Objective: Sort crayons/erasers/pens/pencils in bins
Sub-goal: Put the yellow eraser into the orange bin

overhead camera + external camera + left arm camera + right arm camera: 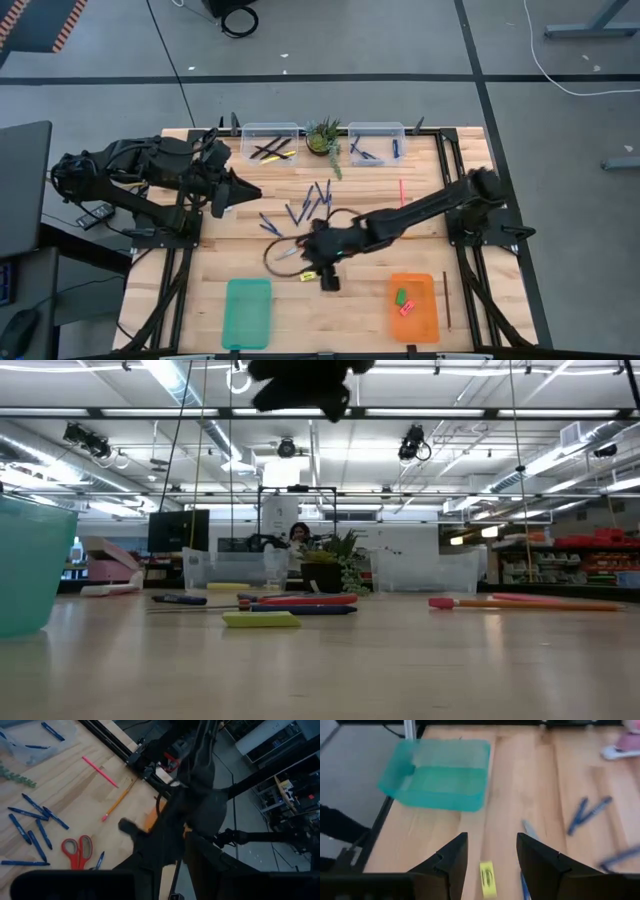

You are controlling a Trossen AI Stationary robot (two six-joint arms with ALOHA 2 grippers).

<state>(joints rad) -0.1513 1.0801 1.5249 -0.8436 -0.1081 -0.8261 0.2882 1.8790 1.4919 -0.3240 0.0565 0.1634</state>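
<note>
My right gripper [328, 277] hovers open over the table's near middle, high above the wood in the low view [300, 385]. A small yellow eraser [487, 878] lies flat on the table just below and ahead of its fingers, untouched; it also shows in the high view [308, 275] and the low view [261, 619]. Beyond it sits the teal tray [440, 775]. The orange tray [413, 307] holds a green and a red eraser. Blue pens [310, 205] lie scattered mid-table. My left gripper [245, 190] waits at the table's left.
Two clear tubs [270, 140] [377, 140] stand at the far edge with a potted plant [323, 138] between them. Red-handled scissors [77, 851] lie near the pens. A pink stick [402, 192] and an orange pencil [119, 800] lie right of centre; a thin dark pencil [447, 300] lies beside the orange tray.
</note>
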